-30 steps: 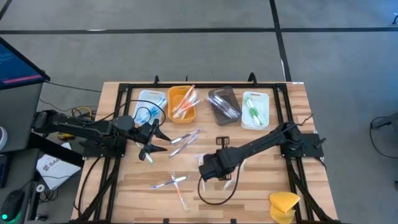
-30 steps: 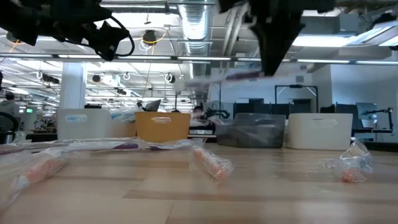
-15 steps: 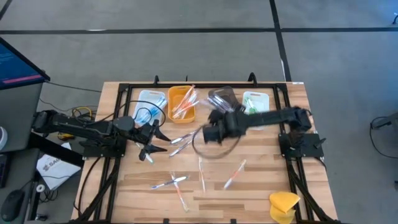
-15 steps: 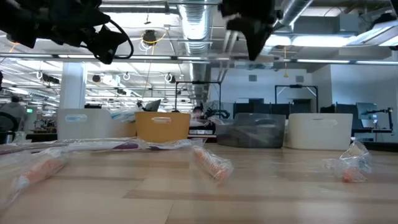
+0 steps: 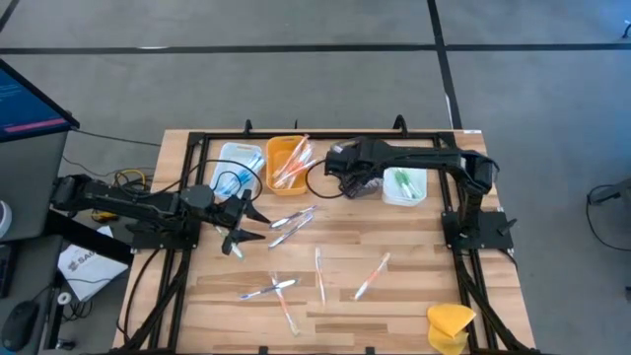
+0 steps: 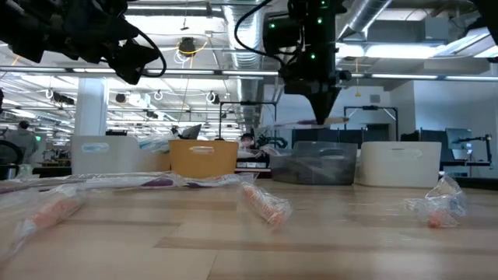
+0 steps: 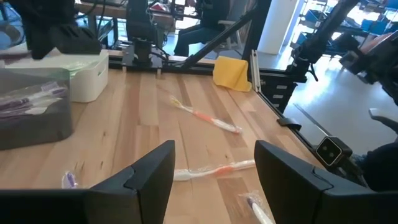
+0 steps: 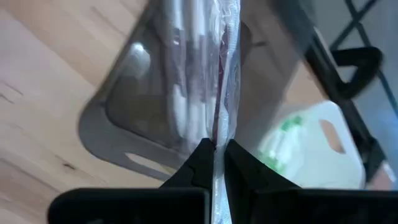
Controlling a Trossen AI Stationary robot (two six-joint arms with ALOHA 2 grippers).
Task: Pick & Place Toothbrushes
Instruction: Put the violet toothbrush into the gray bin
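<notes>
Grey tray [image 8: 137,118] lies under right gripper [image 8: 216,155], pinched on 1 wrapped toothbrush [image 8: 225,74], we judge for release; left gripper [image 7: 214,177] idles wide.

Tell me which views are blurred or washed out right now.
Low view: near toothbrushes soft, ceiling lights glaring. Right wrist view: wrapped toothbrush in the right end effector smeared, grey tray blurry. High view: evenly lit, sharp.

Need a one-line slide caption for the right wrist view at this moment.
Right gripper shut on a wrapped toothbrush, held above the grey tray of toothbrushes, with the white tray beside it.
</notes>
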